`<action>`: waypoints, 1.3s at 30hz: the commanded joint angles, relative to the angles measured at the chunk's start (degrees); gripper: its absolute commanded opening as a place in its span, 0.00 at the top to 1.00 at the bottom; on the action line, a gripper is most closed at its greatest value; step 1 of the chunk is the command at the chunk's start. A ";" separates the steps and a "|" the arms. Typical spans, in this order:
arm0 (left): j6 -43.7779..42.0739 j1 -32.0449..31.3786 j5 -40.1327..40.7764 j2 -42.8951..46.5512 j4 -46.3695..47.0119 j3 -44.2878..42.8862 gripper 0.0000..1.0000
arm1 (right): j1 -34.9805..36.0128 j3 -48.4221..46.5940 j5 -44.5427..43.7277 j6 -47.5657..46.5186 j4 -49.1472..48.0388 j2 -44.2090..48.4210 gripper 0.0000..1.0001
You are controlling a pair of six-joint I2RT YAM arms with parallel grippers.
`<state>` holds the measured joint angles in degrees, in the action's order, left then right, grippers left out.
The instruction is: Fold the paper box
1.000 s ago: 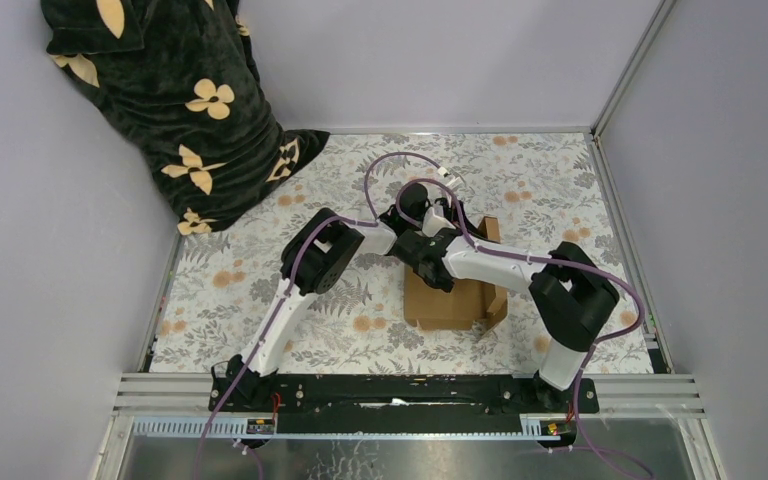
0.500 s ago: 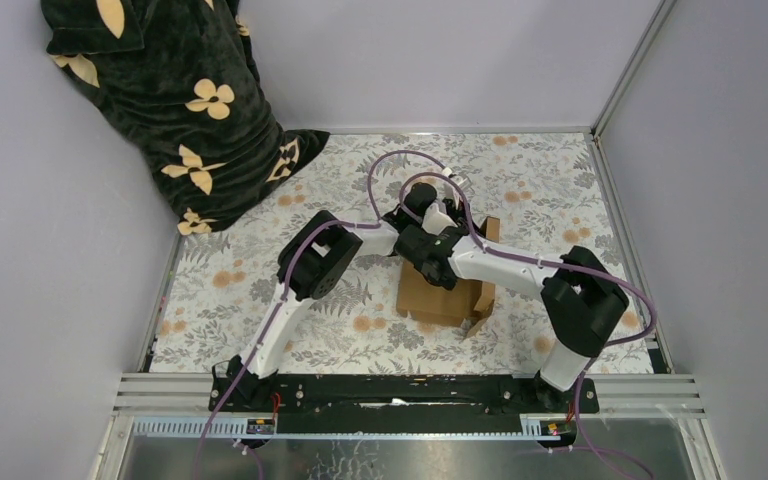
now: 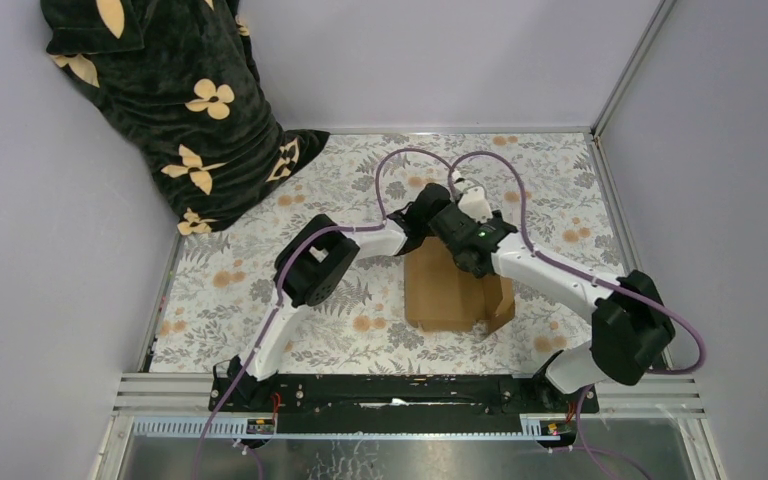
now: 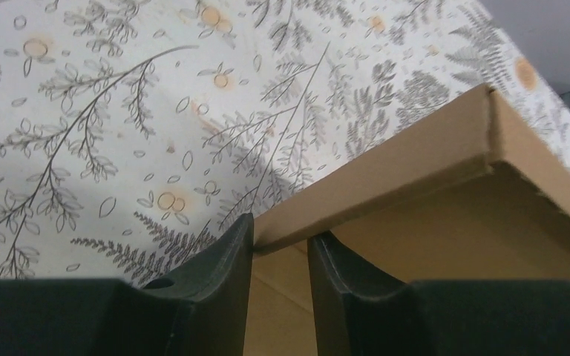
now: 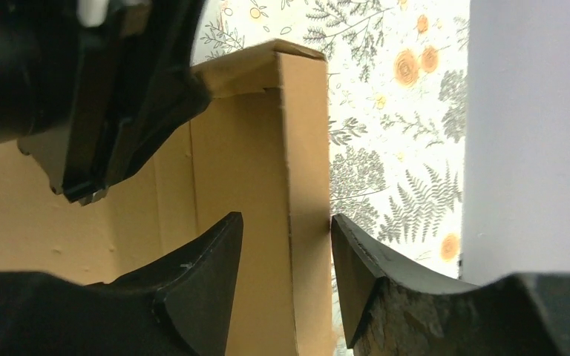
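Note:
The paper box (image 3: 450, 292) is plain brown cardboard, lying on the floral cloth with its side walls partly raised. My left gripper (image 3: 422, 228) is at the box's far edge, towards the right. In the left wrist view the left gripper (image 4: 280, 237) is shut on the rim of a folded wall (image 4: 386, 174). My right gripper (image 3: 455, 228) is close beside it at the far edge. In the right wrist view the right gripper (image 5: 286, 222) is open and straddles an upright wall (image 5: 304, 148), with the outer finger (image 5: 356, 259) touching it. The left gripper (image 5: 104, 96) shows there at upper left.
A dark cloth with yellow flowers (image 3: 185, 110) is heaped at the back left corner. Grey walls and metal rails (image 3: 620, 210) enclose the floral table cover (image 3: 250, 280). Purple cables (image 3: 400, 160) arch over the far side.
My right arm has swung right and its gripper has turned and opened. The box has shifted a little. My left gripper has kept its hold.

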<state>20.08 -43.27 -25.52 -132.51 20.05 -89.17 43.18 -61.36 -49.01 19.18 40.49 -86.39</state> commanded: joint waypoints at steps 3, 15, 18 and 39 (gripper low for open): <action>-4.86 -1.86 8.41 -0.73 -14.49 -3.34 0.62 | -3.96 1.63 8.01 4.18 -2.73 6.09 0.44; -8.83 -3.56 12.81 -6.45 -28.60 -18.97 0.62 | -11.25 8.86 15.31 3.95 -9.60 9.41 0.50; -9.50 -3.54 13.04 -5.85 -29.64 -19.69 0.62 | -12.38 9.93 16.00 3.86 -10.59 8.58 0.53; -6.17 0.15 -5.12 -2.30 -8.13 -10.76 0.60 | -13.92 10.02 17.47 2.28 -10.82 5.12 0.75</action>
<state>12.45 -44.45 -24.32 -136.70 3.20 -100.05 29.71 -51.18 -33.76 21.17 30.02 -79.24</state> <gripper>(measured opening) 0.395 0.364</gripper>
